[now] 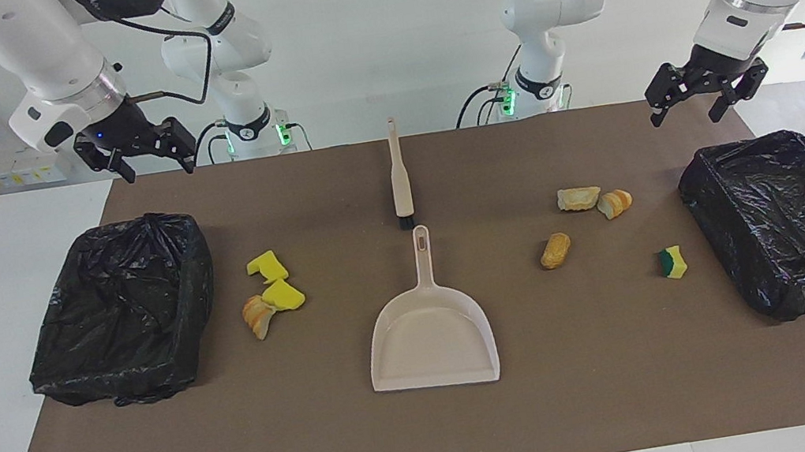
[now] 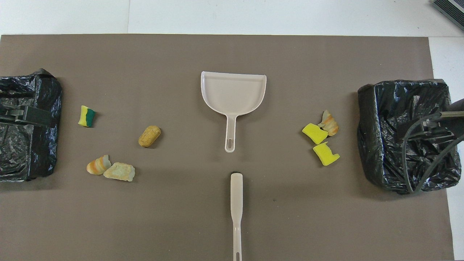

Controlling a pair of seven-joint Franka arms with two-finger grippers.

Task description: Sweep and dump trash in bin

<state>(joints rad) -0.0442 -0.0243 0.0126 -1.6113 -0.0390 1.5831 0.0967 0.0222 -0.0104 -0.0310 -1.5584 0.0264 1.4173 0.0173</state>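
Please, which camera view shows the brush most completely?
The facing view: the whole brush is visible there, handle and dark bristles, lying nearer to the robots than the dustpan. The overhead view cuts off the end of its handle.

Trash in two clusters on brown tabletop mat. Right arm's end: two bright yellow sponge chunks [image 1: 275, 281], one tan-orange bread lump [image 1: 258, 316] touching. Left arm's end: three tan-orange bread lumps [image 1: 579, 198], yellow-green sponge piece [image 1: 671, 262] apart.

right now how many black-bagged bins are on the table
2: one black-bagged bin at the right arm's end of the table, the other black-bagged bin at the left arm's end. None looks hidden.
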